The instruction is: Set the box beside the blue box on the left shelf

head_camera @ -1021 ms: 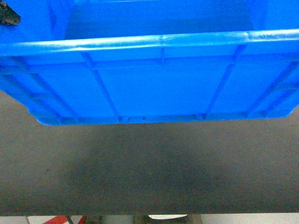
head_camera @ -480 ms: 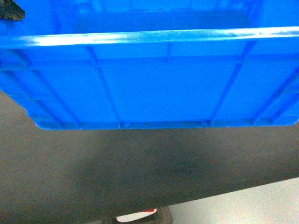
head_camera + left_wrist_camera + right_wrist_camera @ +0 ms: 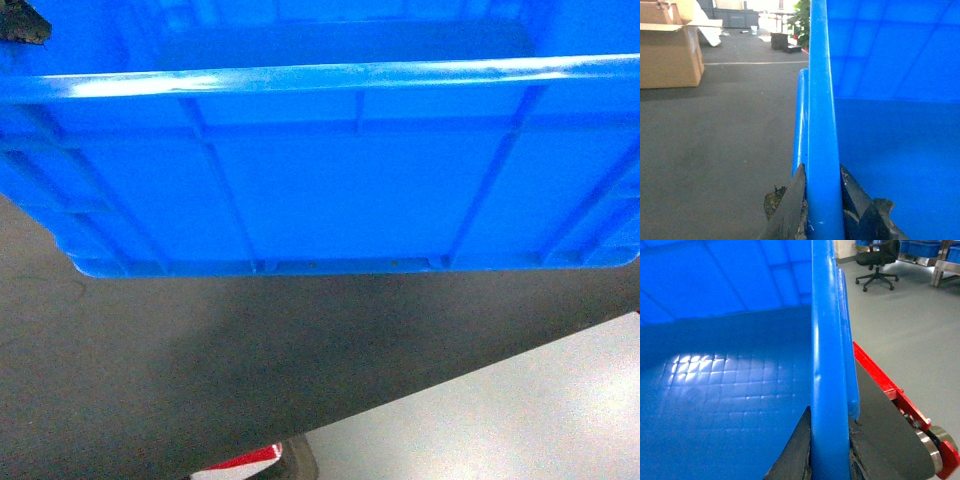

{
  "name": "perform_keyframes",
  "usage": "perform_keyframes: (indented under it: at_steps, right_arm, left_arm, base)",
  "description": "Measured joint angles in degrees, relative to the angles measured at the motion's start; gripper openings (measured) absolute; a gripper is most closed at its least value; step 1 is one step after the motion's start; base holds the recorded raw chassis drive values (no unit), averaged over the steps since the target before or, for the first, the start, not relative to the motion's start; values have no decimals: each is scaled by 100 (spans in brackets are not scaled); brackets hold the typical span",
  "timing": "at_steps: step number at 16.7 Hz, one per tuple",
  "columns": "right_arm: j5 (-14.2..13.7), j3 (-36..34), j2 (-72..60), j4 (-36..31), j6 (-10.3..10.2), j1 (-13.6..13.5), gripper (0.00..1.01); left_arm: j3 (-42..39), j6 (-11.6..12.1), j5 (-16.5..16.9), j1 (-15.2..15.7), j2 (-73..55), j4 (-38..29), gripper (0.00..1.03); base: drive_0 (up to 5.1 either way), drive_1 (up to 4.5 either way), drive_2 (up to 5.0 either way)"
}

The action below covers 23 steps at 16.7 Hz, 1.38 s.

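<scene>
Box [image 3: 880,150] rim between both pincers' fingers

Bright blue box [image 3: 340,190], faint grid-patterned floor inside; dark grey carpet [image 3: 200,360]; brown cardboard carton [image 3: 670,47]

text: none legible | labels: none | numbers: none

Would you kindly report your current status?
Left end effector and right end effector each clamp the box rim. Box carried off the floor. Shelf with blue boxes in view.
</scene>
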<state>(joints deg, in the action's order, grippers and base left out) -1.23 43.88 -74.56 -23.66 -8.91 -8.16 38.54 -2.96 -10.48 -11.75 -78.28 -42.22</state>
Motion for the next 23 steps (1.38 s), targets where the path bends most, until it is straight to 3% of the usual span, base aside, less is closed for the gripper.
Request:
perform_keyframes:
  at_steps: [23]
  right_arm:
    - [-2,0,0,-2,0,0,8]
  left_arm:
    - [0,-9,0,0,0,0,10]
  base:
    - [-154,-154,-154]
